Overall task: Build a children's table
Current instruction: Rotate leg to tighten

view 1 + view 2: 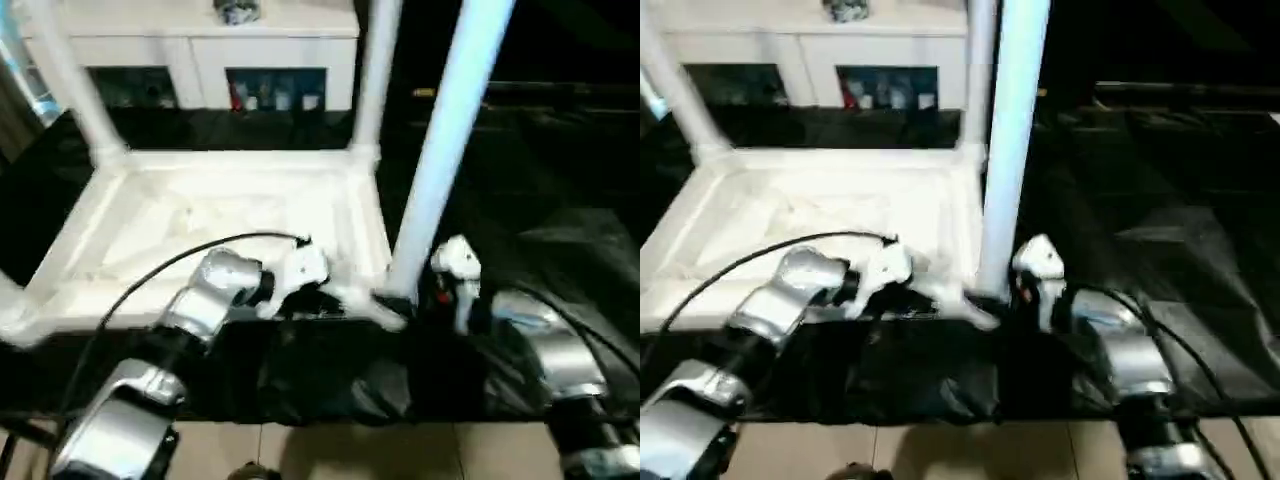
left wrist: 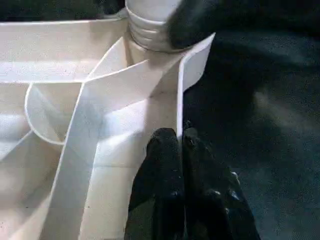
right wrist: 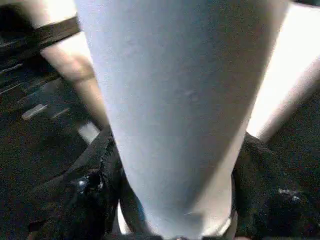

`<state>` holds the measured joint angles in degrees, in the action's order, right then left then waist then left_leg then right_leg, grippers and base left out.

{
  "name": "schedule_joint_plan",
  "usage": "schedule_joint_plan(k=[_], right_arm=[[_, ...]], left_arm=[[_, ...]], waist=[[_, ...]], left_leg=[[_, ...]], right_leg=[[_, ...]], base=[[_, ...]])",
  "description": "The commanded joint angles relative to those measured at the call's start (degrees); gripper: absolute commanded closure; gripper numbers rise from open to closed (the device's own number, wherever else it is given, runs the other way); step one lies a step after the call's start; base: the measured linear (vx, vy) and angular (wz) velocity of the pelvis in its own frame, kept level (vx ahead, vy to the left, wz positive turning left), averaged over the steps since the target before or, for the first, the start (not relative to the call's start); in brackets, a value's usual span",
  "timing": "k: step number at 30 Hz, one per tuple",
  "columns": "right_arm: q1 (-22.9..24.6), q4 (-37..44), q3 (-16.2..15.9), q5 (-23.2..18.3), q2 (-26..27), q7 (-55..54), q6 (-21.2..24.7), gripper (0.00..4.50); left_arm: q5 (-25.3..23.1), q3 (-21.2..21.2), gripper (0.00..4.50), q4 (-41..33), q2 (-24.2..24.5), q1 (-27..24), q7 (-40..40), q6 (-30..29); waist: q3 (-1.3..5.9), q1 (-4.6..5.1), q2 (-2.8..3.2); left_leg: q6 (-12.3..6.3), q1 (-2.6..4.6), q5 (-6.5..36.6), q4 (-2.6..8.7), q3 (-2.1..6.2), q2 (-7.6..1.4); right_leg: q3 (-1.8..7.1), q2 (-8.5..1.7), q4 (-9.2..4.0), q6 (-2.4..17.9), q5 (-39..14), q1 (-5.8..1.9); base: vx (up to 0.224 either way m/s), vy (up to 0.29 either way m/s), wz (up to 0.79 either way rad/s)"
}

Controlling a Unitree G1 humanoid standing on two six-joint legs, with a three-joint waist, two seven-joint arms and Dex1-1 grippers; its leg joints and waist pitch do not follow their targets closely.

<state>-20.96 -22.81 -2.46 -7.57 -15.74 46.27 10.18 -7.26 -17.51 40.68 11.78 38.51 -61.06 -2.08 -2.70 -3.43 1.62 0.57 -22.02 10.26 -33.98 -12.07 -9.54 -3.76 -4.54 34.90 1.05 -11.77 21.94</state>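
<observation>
The tabletop (image 1: 230, 215) lay upside down on the black-covered work table (image 1: 560, 200), its ribbed underside facing up; a leg (image 1: 440, 165) stood in the near right corner socket, another leg (image 1: 372, 80) rose from the far right corner, and a third (image 1: 75, 85) leaned up from the far left corner; all three ran out of the top of the head views, so their upper ends were cut off; the near left corner was blurred and partly off the picture's edge, and I could not tell what stood there.

The left gripper (image 2: 181, 150) had its two black fingers pressed together with the tabletop's side wall between them, near the socket.

The right gripper (image 3: 172, 200) sat low on the near right leg, one black finger (image 3: 85, 195) on each side of the tube; the jaws stood partly open, and the tube hid the contact so much that I could not tell whether they gripped it.

Beyond the table stood a white cabinet (image 1: 200, 45) with glass doors; its contents were too blurred to make out.
</observation>
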Motion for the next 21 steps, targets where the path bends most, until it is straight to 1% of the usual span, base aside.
schedule_joint_plan(k=[1, 2, 4, 5, 6, 7, 8, 9, 10, 11, 12, 13, 14, 16, 18, 19, 20, 21], right_arm=[[-1.51, -4.54, -1.84, 3.21, 5.09, -10.93, -0.83, 1.83], [-2.28, -5.90, -1.16, 3.85, 6.50, -14.92, -0.79, 1.83], [-3.29, -7.41, -0.41, 4.77, 8.94, -20.37, -0.78, 1.83], [-3.61, -7.86, -0.14, 5.18, 10.03, -21.99, -0.87, 1.83], [-3.89, -8.06, 0.13, 5.28, 11.36, -23.41, -0.99, 1.83], [-4.23, -8.25, 0.24, 5.47, 12.73, -24.78, -1.39, 1.83], [-4.32, -8.30, 0.13, 5.57, 12.90, -24.94, -1.61, 1.83], [-4.50, -8.45, -0.19, 5.77, 13.08, -24.95, -2.15, 1.28], [-4.59, -8.52, -0.22, 5.49, 13.14, -24.40, -2.82, 1.28], [-4.60, -8.42, 0.07, 4.71, 13.17, -23.53, -3.11, 1.11], [-4.52, -8.11, 0.46, 3.74, 13.09, -22.35, -2.98, 1.04], [-4.43, -7.77, 0.70, 2.94, 12.70, -20.92, -3.18, 1.04], [-4.44, -7.74, 0.79, 2.66, 12.53, -20.46, -3.33, 0.91], [-3.81, -6.15, -0.35, 2.43, 9.83, -15.53, -4.22, 0.70], [-3.28, -4.88, -0.96, 1.73, 7.99, -11.53, -4.37, 0.70], [-3.07, -4.41, -1.33, 1.40, 7.11, -9.52, -4.43, 0.70], [-2.50, -3.45, -2.63, 1.09, 5.04, -4.73, -5.15, 0.70], [-2.27, -3.07, -3.12, 0.96, 4.31, -2.96, -5.39, 0.70]], left_arm=[[-0.65, -0.34, 4.50, 1.03, -5.62, 2.47, 8.69, -1.08], [-1.09, -0.49, 4.50, 1.53, -6.89, 2.83, 10.54, -1.67], [-2.05, -0.94, 4.50, 2.32, -9.14, 3.40, 13.96, -2.50], [-2.48, -1.11, 4.50, 2.60, -10.03, 3.56, 15.05, -2.64], [-2.48, -1.02, 4.50, 2.83, -11.08, 3.69, 15.96, -2.82], [-2.37, -0.79, 4.50, 3.12, -12.23, 3.88, 16.75, -3.08], [-2.40, -0.81, 4.50, 3.18, -12.40, 3.94, 16.84, -3.11], [-2.63, -1.08, 4.50, 3.25, -12.58, 4.03, 16.78, -2.90], [-2.87, -1.32, 4.50, 3.35, -12.49, 4.05, 16.80, -2.58], [-2.89, -1.43, 4.50, 3.31, -12.28, 3.96, 16.51, -2.25], [-2.71, -1.47, 4.50, 3.07, -11.91, 3.75, 15.79, -1.86], [-2.64, -1.46, 4.50, 2.85, -11.32, 3.54, 15.08, -1.54], [-2.64, -1.46, 4.50, 2.82, -11.06, 3.47, 14.85, -1.41], [-2.18, -1.34, 4.50, 1.74, -8.89, 2.69, 12.03, 0.13], [-1.67, -1.23, 4.50, 0.69, -7.46, 2.01, 9.48, 1.10], [-1.30, -1.20, 4.50, 0.19, -6.79, 1.69, 8.10, 1.70], [-0.61, -1.23, 4.50, -0.77, -5.46, 1.14, 5.51, 2.03], [-0.41, -1.27, 4.50, -1.06, -4.99, 0.97, 4.65, 2.18]], waist=[[2.98, 0.24, -0.79], [2.84, 0.67, -0.47], [3.12, 0.72, -0.76], [3.09, 0.78, -0.71], [3.15, 0.71, -0.40], [3.20, 0.78, -0.56], [3.32, 0.69, -0.61], [3.37, 0.63, -0.56], [3.40, 0.58, -0.31], [3.40, 0.57, -0.31], [3.33, 0.59, -0.34], [3.25, 0.59, -0.35], [3.24, 0.58, -0.34], [3.29, 0.52, -0.27], [3.35, 0.45, -0.29], [3.46, 0.48, -0.35], [3.45, 0.55, -0.32], [3.47, 0.40, -0.35]], left_leg=[[0.74, 1.69, 16.07, 4.51, 2.64, -4.32], [1.36, 1.72, 16.46, 4.70, 2.69, -4.37], [1.22, 1.64, 16.04, 4.59, 2.75, -4.18], [0.42, 1.51, 15.16, 4.53, 2.68, -4.13], [0.12, 1.42, 14.80, 4.45, 2.67, -4.09], [-0.57, 1.36, 13.98, 4.43, 2.59, -4.12], [-1.23, 1.27, 12.79, 4.36, 2.57, -4.09], [-1.58, 1.24, 12.26, 4.31, 2.53, -4.11], [-2.06, 1.20, 11.84, 4.27, 2.53, -4.11], [-2.39, 1.20, 11.87, 4.24, 2.48, -4.11], [-2.48, 1.21, 12.15, 4.28, 2.45, -4.12], [-2.58, 1.21, 13.19, 4.34, 2.48, -4.11], [-2.49, 1.22, 13.53, 4.34, 2.50, -4.14], [-2.41, 1.23, 13.90, 4.35, 2.57, -4.19], [-3.00, 1.08, 12.75, 4.28, 2.52, -4.24], [-3.57, 0.95, 11.83, 4.17, 2.55, -4.21], [-4.04, 0.94, 11.28, 4.08, 2.43, -4.18], [-4.21, 0.97, 11.24, 4.04, 2.48, -4.25]], right_leg=[[3.09, -5.27, -5.42, 11.02, -18.50, -1.26], [3.18, -5.20, -5.49, 11.12, -18.32, -1.00], [3.06, -5.17, -5.43, 10.70, -17.89, -1.35], [3.14, -5.15, -5.48, 10.60, -16.61, -1.40], [3.17, -5.20, -5.40, 10.64, -15.85, -1.46], [3.18, -5.09, -5.38, 10.78, -14.03, -1.45], [3.12, -5.00, -5.13, 11.00, -12.09, -1.66], [3.12, -5.01, -5.02, 11.16, -11.09, -1.69], [3.07, -4.99, -4.88, 11.50, -9.85, -1.73], [3.07, -4.98, -4.86, 11.76, -9.22, -1.78], [3.07, -4.96, -4.92, 11.87, -9.43, -1.71], [3.03, -5.02, -5.08, 11.80, -10.70, -1.81], [3.06, -5.05, -5.10, 11.73, -11.23, -1.80], [3.04, -5.08, -5.15, 11.56, -11.66, -1.91], [3.08, -5.06, -4.92, 11.79, -9.47, -2.01], [2.98, -5.07, -4.72, 12.19, -7.82, -2.23], [3.00, -5.06, -4.59, 12.74, -6.73, -2.16], [2.92, -5.15, -4.55, 12.99, -6.59, -2.29]], base=[[0.000, 0.000, 0.00], [0.000, 0.000, 0.00], [0.000, 0.000, 0.00], [0.000, 0.000, 0.00], [0.000, 0.000, 0.00], [0.000, 0.000, 0.00], [0.000, 0.000, 0.00], [0.000, 0.000, 0.00], [0.000, 0.000, 0.00], [0.000, 0.000, 0.00], [0.000, 0.000, 0.00], [0.000, 0.000, 0.00], [0.000, 0.000, 0.00], [0.000, 0.000, 0.00], [0.000, 0.000, 0.00], [0.000, 0.000, 0.00], [0.000, 0.000, 0.00], [0.000, 0.000, 0.00]])
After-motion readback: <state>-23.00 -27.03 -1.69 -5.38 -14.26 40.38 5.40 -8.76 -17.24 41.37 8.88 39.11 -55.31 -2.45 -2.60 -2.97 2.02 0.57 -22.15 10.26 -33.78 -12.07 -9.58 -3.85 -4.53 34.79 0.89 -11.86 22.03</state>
